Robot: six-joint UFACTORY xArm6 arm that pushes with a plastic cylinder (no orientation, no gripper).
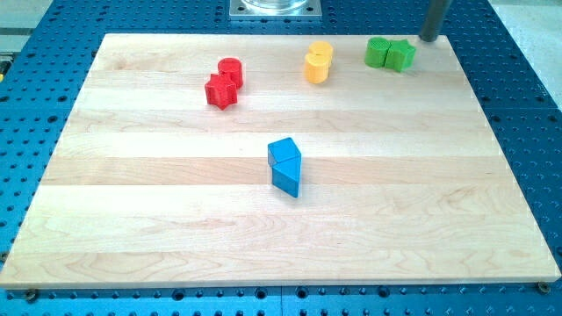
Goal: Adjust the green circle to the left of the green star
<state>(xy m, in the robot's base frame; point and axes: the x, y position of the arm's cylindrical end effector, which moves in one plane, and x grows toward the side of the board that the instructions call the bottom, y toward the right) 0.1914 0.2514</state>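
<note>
Two green blocks touch each other near the board's top right. The left one (378, 52) looks round, so I take it for the green circle. The right one (402, 55) has notched sides, so I take it for the green star. My tip (429, 39) is at the board's top edge, just to the right of and slightly above the green star. A small gap separates them. Only the rod's lower part shows.
A red circle (230, 70) and a red star (220, 91) touch at the upper left. Two yellow blocks (318, 62) sit together left of the green pair. A blue cube (284, 153) and a blue triangle (287, 178) touch mid-board. The wooden board (132, 219) lies on a blue perforated table.
</note>
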